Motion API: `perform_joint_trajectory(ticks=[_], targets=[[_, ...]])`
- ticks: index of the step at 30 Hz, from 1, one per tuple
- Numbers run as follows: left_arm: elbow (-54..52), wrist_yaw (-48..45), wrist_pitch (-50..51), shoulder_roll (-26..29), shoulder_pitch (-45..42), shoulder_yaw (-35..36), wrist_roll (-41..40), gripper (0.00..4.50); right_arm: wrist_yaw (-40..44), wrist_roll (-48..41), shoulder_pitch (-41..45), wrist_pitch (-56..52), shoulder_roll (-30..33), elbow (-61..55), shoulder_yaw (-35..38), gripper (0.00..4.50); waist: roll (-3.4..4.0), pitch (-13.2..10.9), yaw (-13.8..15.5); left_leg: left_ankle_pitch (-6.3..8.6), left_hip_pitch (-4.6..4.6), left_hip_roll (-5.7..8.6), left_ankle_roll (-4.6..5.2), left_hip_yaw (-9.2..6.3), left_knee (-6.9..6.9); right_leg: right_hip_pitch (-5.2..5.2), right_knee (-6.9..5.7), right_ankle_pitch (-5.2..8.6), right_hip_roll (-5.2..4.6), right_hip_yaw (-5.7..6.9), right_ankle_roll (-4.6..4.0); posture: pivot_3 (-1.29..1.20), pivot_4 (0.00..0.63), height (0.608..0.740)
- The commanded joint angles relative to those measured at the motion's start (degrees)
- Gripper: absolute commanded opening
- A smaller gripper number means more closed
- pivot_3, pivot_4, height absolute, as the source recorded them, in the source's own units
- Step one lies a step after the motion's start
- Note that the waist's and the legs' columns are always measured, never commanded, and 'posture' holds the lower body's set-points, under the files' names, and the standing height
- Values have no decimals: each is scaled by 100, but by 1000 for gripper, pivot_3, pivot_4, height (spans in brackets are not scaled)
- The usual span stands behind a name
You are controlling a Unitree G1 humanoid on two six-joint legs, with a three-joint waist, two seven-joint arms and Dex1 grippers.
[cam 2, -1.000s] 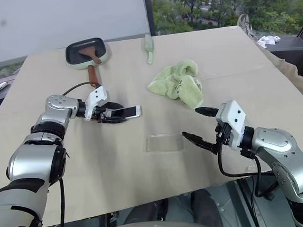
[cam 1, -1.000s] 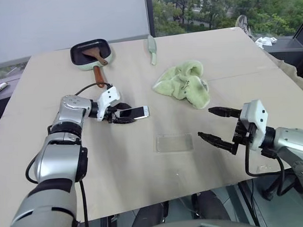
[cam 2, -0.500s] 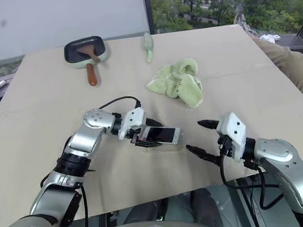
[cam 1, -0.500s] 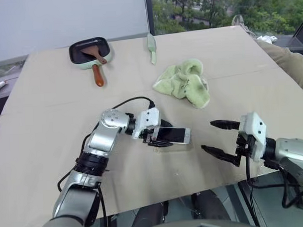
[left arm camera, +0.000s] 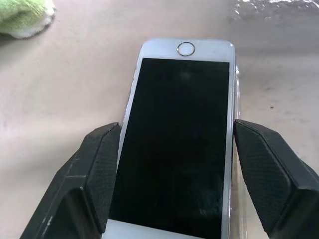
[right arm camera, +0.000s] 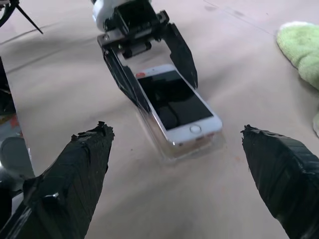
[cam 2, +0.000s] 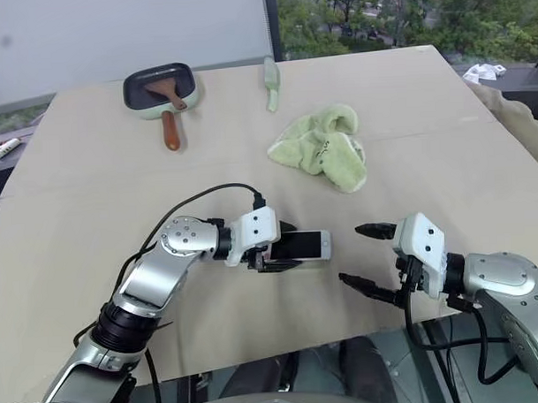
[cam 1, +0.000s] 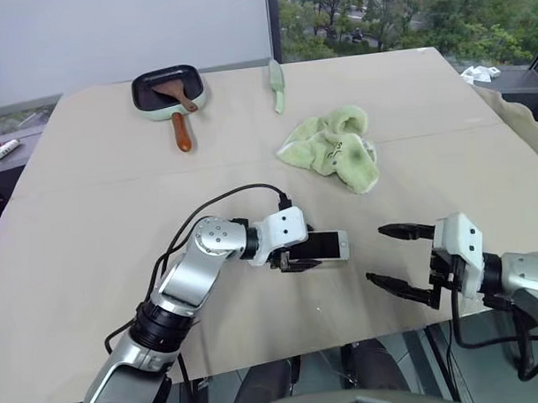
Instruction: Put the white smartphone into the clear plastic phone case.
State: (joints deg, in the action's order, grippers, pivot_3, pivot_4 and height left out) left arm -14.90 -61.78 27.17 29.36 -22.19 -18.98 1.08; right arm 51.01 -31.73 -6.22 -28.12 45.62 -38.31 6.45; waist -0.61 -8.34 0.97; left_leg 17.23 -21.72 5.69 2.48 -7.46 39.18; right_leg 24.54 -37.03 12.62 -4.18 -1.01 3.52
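A tan table (cam 1: 92, 199) stood before a window with trees beyond. The phone (cam 1: 319, 247) was the landmark, near the table's front edge, screen up. The left gripper (cam 1: 299, 255) clamped it by its long sides, one finger (left arm camera: 97, 174) on each edge. The case (right arm camera: 172, 149) lay on the table directly under the phone, its clear rim showing around the home-button end. The right gripper (cam 1: 393, 256) hovered just right of the phone, fingers spread wide and holding nothing. A green cloth (cam 1: 329, 148) lay beyond the phone, and a pan (cam 1: 166, 88) with a brown spatula (cam 1: 170, 90) sat far beyond, to its left.
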Motion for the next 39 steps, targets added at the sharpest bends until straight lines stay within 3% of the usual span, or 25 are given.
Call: perform_joint_trajectory(ticks=[1, 17, 19, 21, 27, 39], targets=[[-57, 205, 39, -152, 80, -229, -66, 2933, -20, -34, 45, 98, -31, -140, 1, 4500, 0, 0, 17, 0, 1, 0, 0, -1, 0, -3, 0, 0, -1, 1, 0, 0, 150, 740], [-159, 365, 130, -70, 253, -480, -244, 2933, -67, 0, 30, 151, -56, -137, -18, 4500, 3, 3, 0, 0, 4, 1, 0, 0, 0, -5, 1, 0, -1, 0, 0, 0, 150, 740], [-182, 369, 131, -77, 273, -457, -297, 4020, -60, -1, 29, 154, -56, -135, -11, 4500, 4, 3, -1, 0, 4, 1, 0, 1, 0, -5, 1, 0, -1, 0, 0, 0, 150, 740], [-191, 387, 48, -81, 286, -446, -306, 4458, -47, 1, 36, 160, -49, -126, -9, 4500, 3, 2, -2, 0, 3, 1, 0, 0, 0, -5, 1, 0, -1, 0, 0, 0, 150, 740], [-64, 499, -293, -105, 137, -359, -282, 4458, -58, -1, 117, 147, -53, -117, -65, 4500, 3, 2, -1, 0, 2, 1, 0, 0, 0, -5, 1, 0, -2, 1, 0, 0, 150, 740], [36, 536, -846, 83, -250, 667, -886, 4458, -212, 53, 574, 11, -264, -48, -655, 4500, 3, 2, -11, 0, 1, 2, 0, 0, 1, -4, 4, 0, -2, 4, 0, 0, 150, 740]])
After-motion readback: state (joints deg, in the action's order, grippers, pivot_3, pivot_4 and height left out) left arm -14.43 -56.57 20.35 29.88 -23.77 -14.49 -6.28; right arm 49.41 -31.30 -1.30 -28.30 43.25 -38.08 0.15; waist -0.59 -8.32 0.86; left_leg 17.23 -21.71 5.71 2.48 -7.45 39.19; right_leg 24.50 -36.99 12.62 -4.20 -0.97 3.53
